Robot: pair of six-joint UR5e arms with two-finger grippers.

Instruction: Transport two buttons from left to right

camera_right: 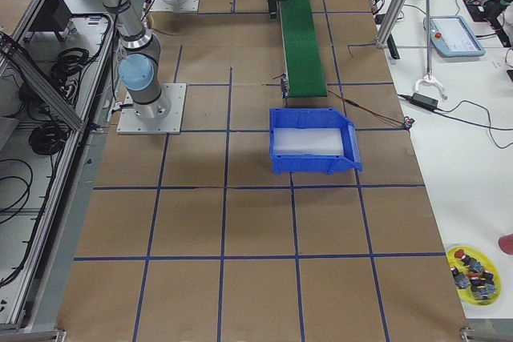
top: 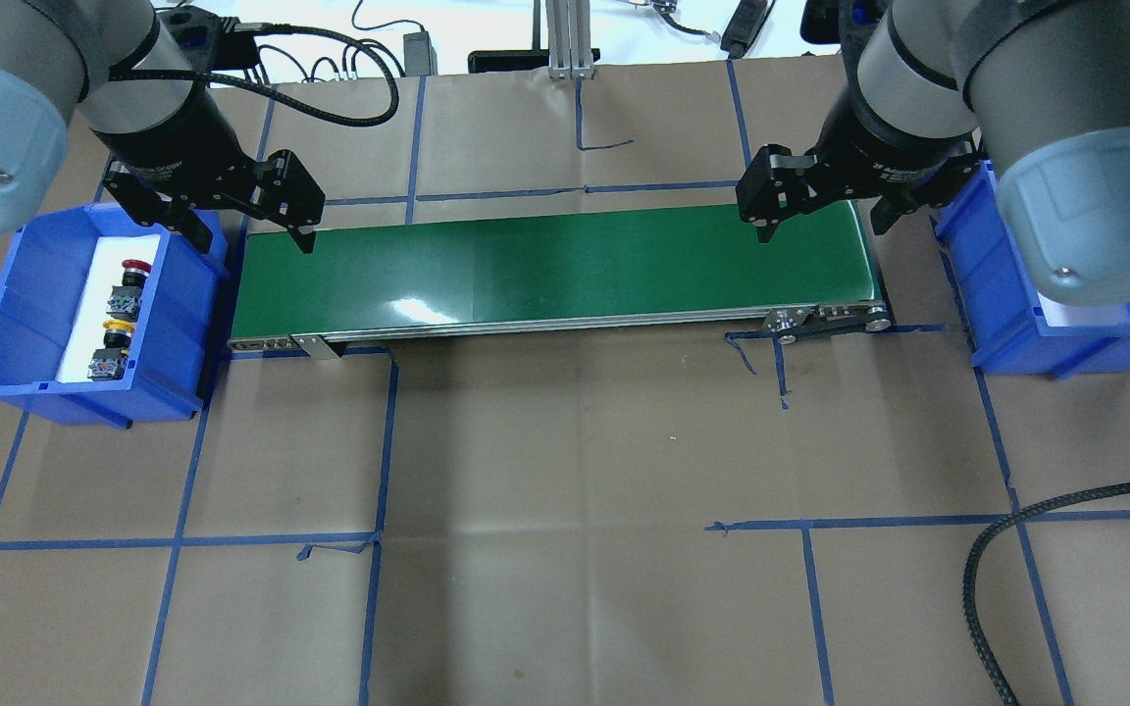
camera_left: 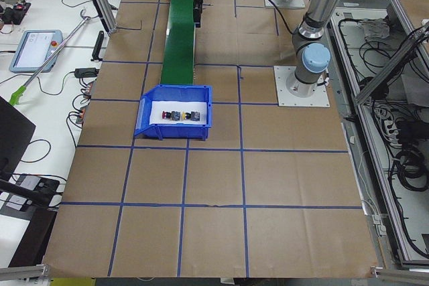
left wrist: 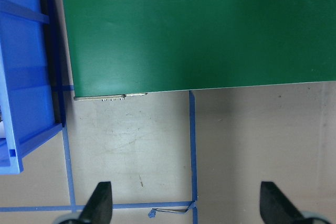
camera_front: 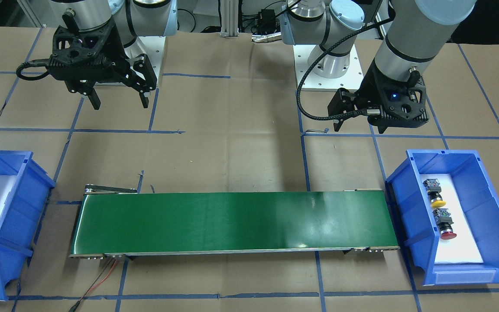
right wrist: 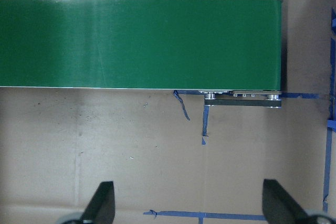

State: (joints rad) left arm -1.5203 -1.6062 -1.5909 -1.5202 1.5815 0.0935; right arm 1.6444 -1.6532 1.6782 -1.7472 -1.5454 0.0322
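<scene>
The two buttons lie in the left blue bin [top: 30, 294] on white foam. In the overhead view the red-capped one [top: 130, 281] lies just beyond the yellow-capped one [top: 112, 345]. They also show in the front view, yellow [camera_front: 435, 195] and red [camera_front: 445, 224]. My left gripper [top: 253, 235] is open and empty, above the green conveyor's [top: 555, 260] left end, beside the bin. In the left wrist view [left wrist: 187, 205] its fingers are spread over bare paper. My right gripper [top: 823, 226] is open and empty above the conveyor's right end, its fingers likewise spread in the right wrist view [right wrist: 190, 203].
A second blue bin [top: 1006, 324] with only white foam in it stands at the conveyor's right end, and shows in the right side view [camera_right: 313, 158]. Red and black wires [camera_front: 102, 277] trail from the belt. A black cable [top: 1006, 549] lies at the near right.
</scene>
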